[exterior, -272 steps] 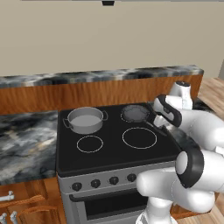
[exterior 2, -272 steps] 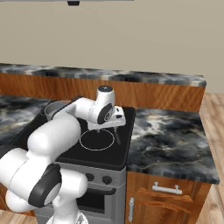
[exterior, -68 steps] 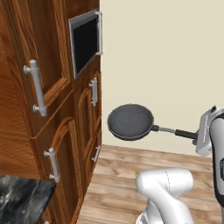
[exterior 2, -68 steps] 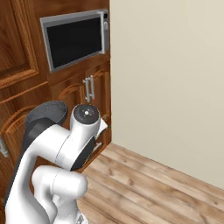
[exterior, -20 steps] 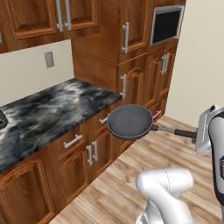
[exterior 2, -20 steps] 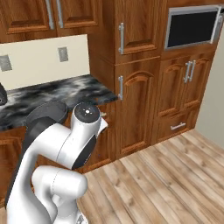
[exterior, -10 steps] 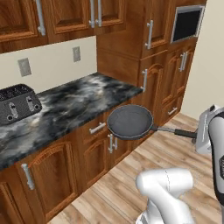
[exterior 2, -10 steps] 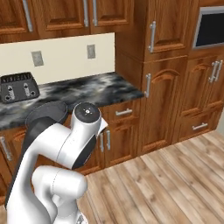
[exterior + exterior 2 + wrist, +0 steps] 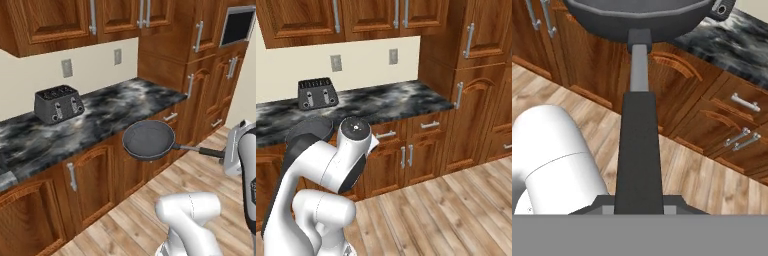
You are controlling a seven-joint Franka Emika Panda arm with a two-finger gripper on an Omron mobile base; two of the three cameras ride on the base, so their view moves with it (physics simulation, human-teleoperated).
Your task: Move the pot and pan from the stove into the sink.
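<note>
The base is turning, so both base views now face a different stretch of kitchen: the tall cabinets and microwave (image 9: 238,26) slide toward the right edge, while more of the marble table (image 9: 115,107) comes in, with a toaster (image 9: 58,103) and wall outlets (image 9: 336,63) now on show.

the pan (image 9: 148,139) hangs in the air before the counter (image 9: 115,110) edge, above the floor (image 9: 150,210); a toaster (image 9: 58,103) sits on the counter behind it, to the left.
</note>
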